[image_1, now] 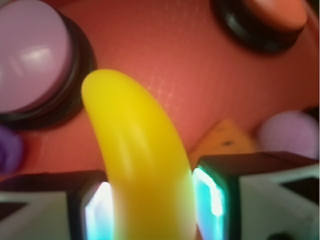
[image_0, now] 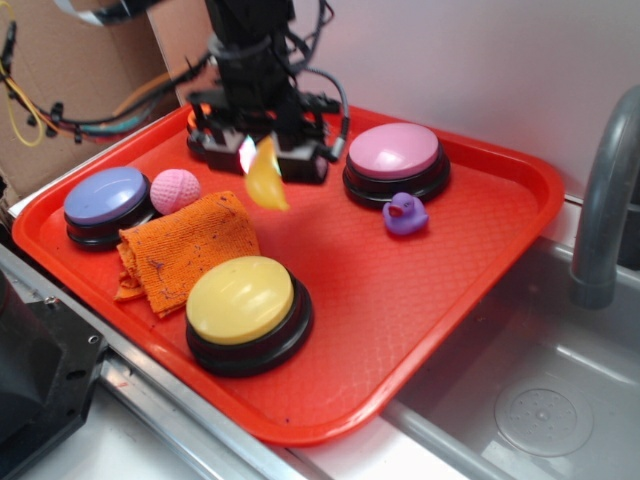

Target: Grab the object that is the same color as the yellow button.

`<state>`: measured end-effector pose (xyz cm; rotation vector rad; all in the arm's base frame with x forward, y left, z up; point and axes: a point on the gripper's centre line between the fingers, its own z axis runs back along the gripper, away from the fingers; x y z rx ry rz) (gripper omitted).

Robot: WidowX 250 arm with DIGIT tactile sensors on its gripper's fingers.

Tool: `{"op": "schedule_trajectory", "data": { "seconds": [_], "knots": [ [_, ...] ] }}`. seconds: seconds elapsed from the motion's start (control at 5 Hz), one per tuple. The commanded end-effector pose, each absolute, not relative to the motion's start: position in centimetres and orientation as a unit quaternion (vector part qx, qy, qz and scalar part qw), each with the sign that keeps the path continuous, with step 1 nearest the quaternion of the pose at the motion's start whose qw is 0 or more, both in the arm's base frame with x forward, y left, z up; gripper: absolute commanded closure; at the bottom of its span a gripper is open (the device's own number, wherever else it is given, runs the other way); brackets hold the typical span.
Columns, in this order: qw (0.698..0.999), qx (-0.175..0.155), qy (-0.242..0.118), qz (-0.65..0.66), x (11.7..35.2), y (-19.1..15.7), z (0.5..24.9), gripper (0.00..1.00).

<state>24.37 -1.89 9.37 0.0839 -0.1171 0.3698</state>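
My gripper is shut on the yellow toy banana and holds it above the red tray, near the back middle. In the wrist view the banana fills the gap between my two glowing pads, its tip pointing away over the tray. The yellow button, a pale-yellow dome on a black base, sits at the tray's front.
A pink button sits back right, a purple-blue button at left, an orange button behind my gripper. A pink ball, an orange cloth and a purple duck lie on the tray. A sink and faucet are right.
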Motion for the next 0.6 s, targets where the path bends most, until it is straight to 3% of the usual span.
{"op": "schedule_trajectory", "data": {
  "seconds": [0.0, 0.2, 0.4],
  "knots": [
    [0.993, 0.052, -0.071, 0.075, 24.0, 1.3, 17.6, 1.00],
    [0.994, 0.035, -0.073, 0.068, 22.8, 2.4, 19.6, 1.00],
    [0.991, 0.029, -0.055, 0.121, 22.3, 3.5, 19.5, 1.00]
  ]
}}
